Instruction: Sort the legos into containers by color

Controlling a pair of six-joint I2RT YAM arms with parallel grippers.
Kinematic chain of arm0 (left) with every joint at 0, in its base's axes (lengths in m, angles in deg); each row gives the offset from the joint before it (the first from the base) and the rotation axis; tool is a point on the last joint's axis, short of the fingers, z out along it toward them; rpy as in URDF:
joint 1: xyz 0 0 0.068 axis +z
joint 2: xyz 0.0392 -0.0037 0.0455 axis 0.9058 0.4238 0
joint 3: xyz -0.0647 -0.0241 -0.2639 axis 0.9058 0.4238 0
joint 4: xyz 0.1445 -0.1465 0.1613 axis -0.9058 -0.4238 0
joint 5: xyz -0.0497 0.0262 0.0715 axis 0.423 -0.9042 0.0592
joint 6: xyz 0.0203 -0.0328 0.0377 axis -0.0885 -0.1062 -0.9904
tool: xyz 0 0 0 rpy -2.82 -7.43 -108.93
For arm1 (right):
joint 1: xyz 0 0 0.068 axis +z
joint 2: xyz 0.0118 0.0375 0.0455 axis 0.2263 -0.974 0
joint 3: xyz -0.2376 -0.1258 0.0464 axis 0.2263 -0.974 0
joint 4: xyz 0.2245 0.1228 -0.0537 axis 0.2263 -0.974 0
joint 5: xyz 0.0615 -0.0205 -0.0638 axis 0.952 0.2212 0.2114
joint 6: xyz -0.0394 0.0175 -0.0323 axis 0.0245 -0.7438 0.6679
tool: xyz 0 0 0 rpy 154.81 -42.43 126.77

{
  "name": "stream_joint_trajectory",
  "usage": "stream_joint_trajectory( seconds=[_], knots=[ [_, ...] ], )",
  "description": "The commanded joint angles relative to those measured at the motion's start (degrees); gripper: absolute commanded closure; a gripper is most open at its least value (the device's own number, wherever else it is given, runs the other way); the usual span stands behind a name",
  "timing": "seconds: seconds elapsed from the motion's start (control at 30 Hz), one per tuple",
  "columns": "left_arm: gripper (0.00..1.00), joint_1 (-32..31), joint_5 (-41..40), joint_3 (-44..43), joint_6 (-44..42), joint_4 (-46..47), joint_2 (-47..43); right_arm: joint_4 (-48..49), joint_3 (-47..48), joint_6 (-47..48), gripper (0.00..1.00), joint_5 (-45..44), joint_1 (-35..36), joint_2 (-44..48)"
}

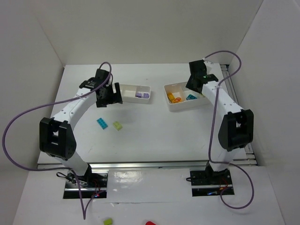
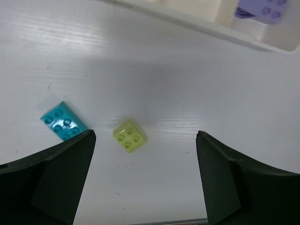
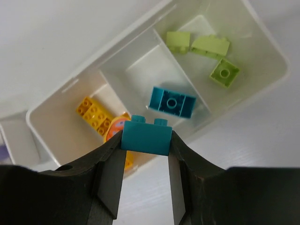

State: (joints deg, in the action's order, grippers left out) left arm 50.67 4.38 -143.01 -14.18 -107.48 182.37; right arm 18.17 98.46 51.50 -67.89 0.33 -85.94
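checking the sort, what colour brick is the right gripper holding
The brick is teal; right wrist view.

Purple lego [image 2: 261,9] (in the white tray [image 2: 253,38]) half past the view's edge

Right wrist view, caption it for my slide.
Right gripper grips a teal brick near the white three-compartment tray.

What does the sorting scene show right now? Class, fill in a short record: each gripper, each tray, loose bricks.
Left gripper: open, holding nothing
Right gripper: shut on held teal brick, at the right tray
Right tray: yellow bricks, one sorted teal brick, three lime bricks, each colour in its own compartment
Left tray: purple bricks in one end compartment
Unsorted: loose teal brick, loose lime brick
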Motion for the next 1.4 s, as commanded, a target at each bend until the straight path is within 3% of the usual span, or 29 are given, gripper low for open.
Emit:
stream_joint_trajectory(
  seconds=[0.0,0.17,0.2,0.37,0.6,0.77,0.93,1.07,1.2,1.23,1.33,1.37],
  knots=[
    [0.04,2.22,-4.65,3.2,5.26,-2.9,-3.49,3.15,4.63,1.48,0.72,-1.77,-1.89,-5.61],
    [0.04,4.76,-11.33,6.11,9.39,-5.27,-3.49,4.49,10.09,2.09,0.63,-0.36,-4.35,-12.9],
    [0.04,4.77,-11.86,7.42,10.88,-5.8,-3.49,4.49,10.88,2.7,0.48,-0.36,-4.36,-14.39],
    [0.05,9.07,-12.4,10.32,13.09,-5.8,-1.31,3.88,13.26,4.11,0.19,-0.09,-2.52,-14.59],
    [0.06,11.98,-11.08,15.07,15.9,-4.94,0.81,10.2,3.95,10.43,0.16,3.49,8.02,-4.57],
    [0.1,12.5,-8.01,16.48,16.43,-1.5,3.44,11.6,1.39,16.59,0.09,16.85,19.61,-3.33],
    [0.14,12.5,-7.48,16.48,16.95,-0.27,6.61,11.61,2.97,20.1,0.06,19.68,33.58,-8.95],
    [0.19,13.03,-7.47,16.48,16.96,1.05,7.67,12.14,6.48,22.39,0.05,18.09,38.62,-15.45],
    [0.39,13.56,-6.43,16.48,16.96,1.84,8.28,14.15,9.82,22.4,0.05,19.76,40.03,-19.67],
    [0.52,14.25,-6.42,16.48,16.96,1.84,8.28,14.16,11.14,22.92,0.05,19.76,40.64,-21.25],
    [0.69,14.96,-6.42,17.1,16.96,1.84,6.27,15.3,13.33,22.92,0.05,20.37,41.26,-23.63],
    [0.79,16.36,-6.42,17.1,16.43,1.84,4.87,15.82,13.35,22.92,0.05,20.38,41.95,-25.29]
  ],
)
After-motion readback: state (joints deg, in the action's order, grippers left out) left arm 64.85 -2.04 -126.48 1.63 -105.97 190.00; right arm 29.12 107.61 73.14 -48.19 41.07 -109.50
